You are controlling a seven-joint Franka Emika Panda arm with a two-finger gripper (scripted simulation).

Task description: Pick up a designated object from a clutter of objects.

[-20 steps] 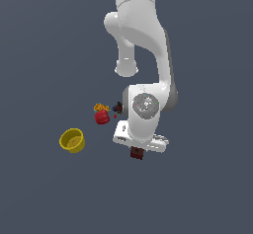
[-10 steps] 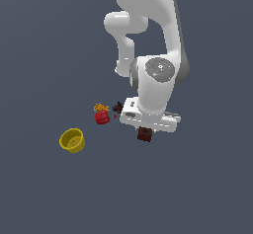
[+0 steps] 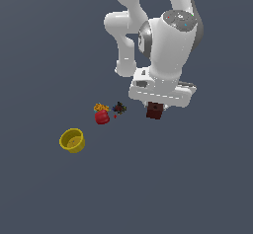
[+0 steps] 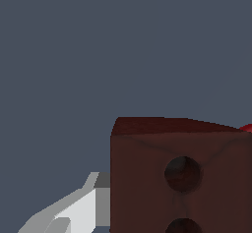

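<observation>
We see a glossy white arm (image 3: 165, 40) built of rounded, tube-like links with darker grey bands at the joints. Its broad wrist link carries a grey round cap (image 3: 182, 19) with small red and teal dots, above a flat white block-shaped hand (image 3: 160, 91). In the wrist view a pale grey-white angular finger (image 4: 74, 212) shows.

I see a matt, brick-like brown block (image 4: 167, 178) with round holes, a smooth glossy white arm (image 3: 165, 45), and a smooth, plastic-looking yellow bowl (image 3: 72, 140).
</observation>
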